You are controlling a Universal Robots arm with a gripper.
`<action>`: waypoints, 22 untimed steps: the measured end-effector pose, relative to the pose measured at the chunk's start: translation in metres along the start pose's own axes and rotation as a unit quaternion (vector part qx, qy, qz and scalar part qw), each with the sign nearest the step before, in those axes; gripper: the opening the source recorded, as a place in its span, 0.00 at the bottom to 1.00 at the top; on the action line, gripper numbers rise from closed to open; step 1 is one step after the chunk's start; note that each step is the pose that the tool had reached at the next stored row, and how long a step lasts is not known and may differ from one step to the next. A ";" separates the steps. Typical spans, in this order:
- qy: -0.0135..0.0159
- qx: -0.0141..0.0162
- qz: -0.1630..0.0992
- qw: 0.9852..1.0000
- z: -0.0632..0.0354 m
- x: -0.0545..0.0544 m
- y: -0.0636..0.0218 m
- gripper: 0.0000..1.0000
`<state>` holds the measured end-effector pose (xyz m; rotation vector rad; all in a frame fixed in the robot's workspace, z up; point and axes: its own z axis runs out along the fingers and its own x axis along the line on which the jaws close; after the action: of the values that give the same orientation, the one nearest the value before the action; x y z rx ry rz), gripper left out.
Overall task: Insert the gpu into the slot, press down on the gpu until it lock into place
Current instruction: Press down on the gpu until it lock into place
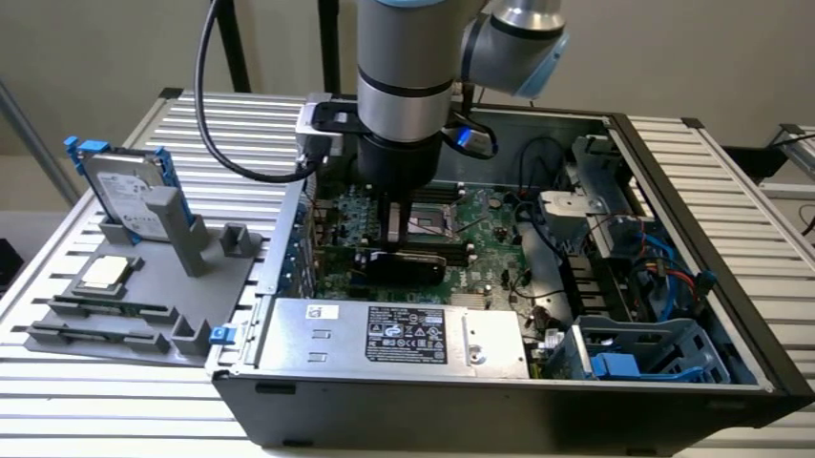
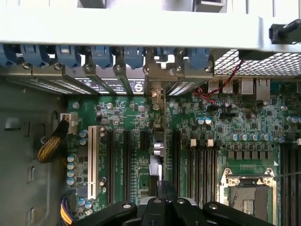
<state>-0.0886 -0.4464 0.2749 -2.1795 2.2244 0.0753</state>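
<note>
The gpu [image 1: 405, 268], a thin black card with a glossy shroud, stands on edge on the green motherboard [image 1: 491, 277] inside the open case. In the wrist view the gpu [image 2: 155, 155] shows edge-on, running from its metal bracket [image 2: 157, 86] at the case's rear wall towards my fingers. My gripper [image 1: 395, 246] comes straight down onto the card's upper edge. In the wrist view my gripper [image 2: 164, 186] has its fingers [image 2: 172, 195] pressed together with nothing visible between them, the tips at the card's edge. The blue slot is hidden under the card.
Black memory slots [image 2: 200, 162] and the silver processor socket [image 2: 247, 193] lie beside the card, as does a white slot [image 2: 91, 162]. The silver power-supply box [image 1: 395, 336] stands along the case's near side in the exterior view. A grey fixture [image 1: 140, 286] with a hard drive [image 1: 125, 191] sits on the exterior view's left.
</note>
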 end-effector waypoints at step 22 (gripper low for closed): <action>0.007 -0.024 -0.011 1.000 -0.0039 0.000 0.0213 0.11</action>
<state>-0.1099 -0.4464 0.2791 -2.2356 2.2285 0.1145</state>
